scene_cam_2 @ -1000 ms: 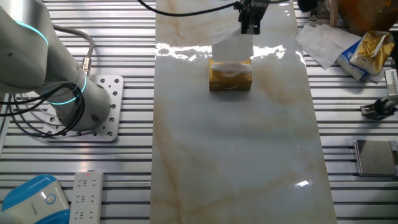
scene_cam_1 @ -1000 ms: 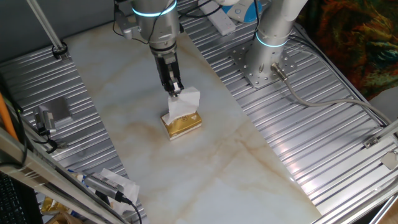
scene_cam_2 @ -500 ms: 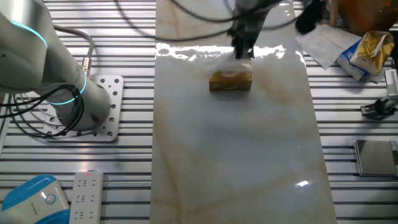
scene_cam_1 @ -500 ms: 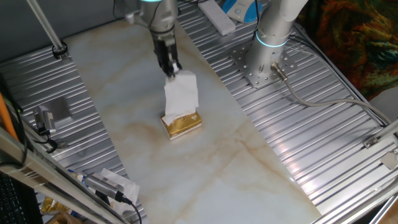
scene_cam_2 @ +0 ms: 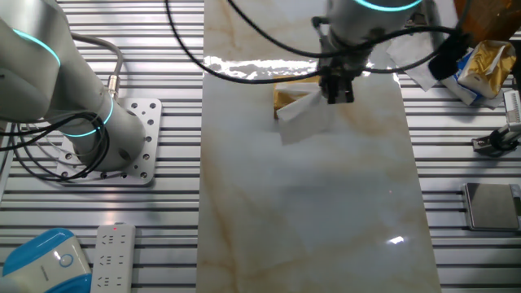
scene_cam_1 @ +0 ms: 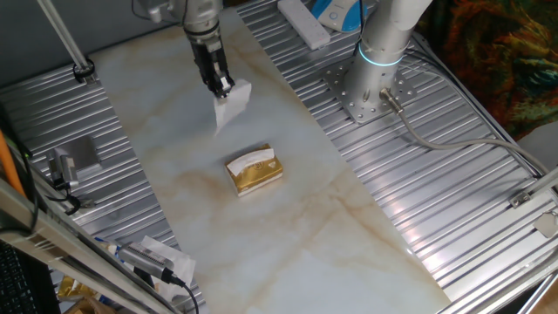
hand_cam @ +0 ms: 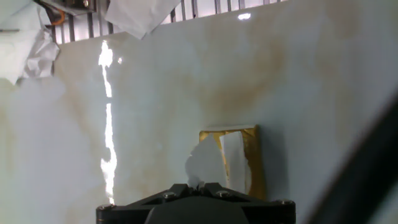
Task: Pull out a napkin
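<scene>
The fingers point(scene_cam_1: 224, 86) pinch the top corner of the napkin point(scene_cam_1: 230, 103). It hangs straight down from them, clear of the gold pack point(scene_cam_1: 255, 169) on the desk point(scene_cam_1: 288, 253).

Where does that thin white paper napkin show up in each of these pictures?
One fixed view: thin white paper napkin hangs from the claw, upper left of centre.
Other fixed view: upper middle.
Hand view: bottom centre.
Shared landmark: small gold rectangular tissue pack.
</scene>
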You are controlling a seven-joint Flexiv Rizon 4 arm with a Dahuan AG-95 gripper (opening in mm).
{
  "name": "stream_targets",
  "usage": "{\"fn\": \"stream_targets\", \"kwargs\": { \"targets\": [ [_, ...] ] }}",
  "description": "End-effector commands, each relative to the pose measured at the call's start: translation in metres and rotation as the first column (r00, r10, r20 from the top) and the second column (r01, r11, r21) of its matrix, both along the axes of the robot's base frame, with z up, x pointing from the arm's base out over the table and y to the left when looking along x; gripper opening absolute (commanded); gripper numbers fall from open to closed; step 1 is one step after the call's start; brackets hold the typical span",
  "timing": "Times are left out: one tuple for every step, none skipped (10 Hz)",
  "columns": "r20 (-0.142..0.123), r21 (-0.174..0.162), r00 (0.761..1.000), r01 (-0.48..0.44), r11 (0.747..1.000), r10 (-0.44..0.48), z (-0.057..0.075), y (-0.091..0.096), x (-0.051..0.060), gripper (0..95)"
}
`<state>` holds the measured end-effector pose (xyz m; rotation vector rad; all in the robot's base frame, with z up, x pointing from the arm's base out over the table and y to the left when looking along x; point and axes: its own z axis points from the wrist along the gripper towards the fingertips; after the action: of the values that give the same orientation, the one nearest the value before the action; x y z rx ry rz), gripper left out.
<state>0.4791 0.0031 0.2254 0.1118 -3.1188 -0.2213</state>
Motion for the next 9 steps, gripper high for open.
{"fn": "stream_targets", "kwargs": {
  "targets": [
    [0.012,0.063,1.0,0.019,0.998,-0.02,-0.0024,0.0002,-0.0027,95.0],
    [0.008,0.063,1.0,0.023,0.998,-0.024,-0.0068,0.0003,0.0016,95.0],
    [0.008,0.063,1.0,0.018,0.998,-0.018,-0.0072,0.0002,0.0019,95.0],
    [0.011,0.072,1.0,0.016,0.997,-0.017,-0.0061,0.0007,0.0012,95.0],
    [0.008,0.083,1.0,0.011,0.997,-0.012,-0.0058,0.0008,0.0011,95.0],
    [0.005,0.094,1.0,0.015,0.995,-0.015,-0.0058,0.0008,0.0011,95.0],
    [0.005,0.115,1.0,0.009,0.993,-0.009,-0.0058,0.0008,0.0011,95.0],
    [0.003,0.131,1.0,0.001,0.991,-0.001,-0.0058,0.0008,0.0011,95.0],
    [-0.001,0.129,1.0,-0.003,0.992,0.003,-0.0052,0.0011,0.0007,95.0]
  ]
}}
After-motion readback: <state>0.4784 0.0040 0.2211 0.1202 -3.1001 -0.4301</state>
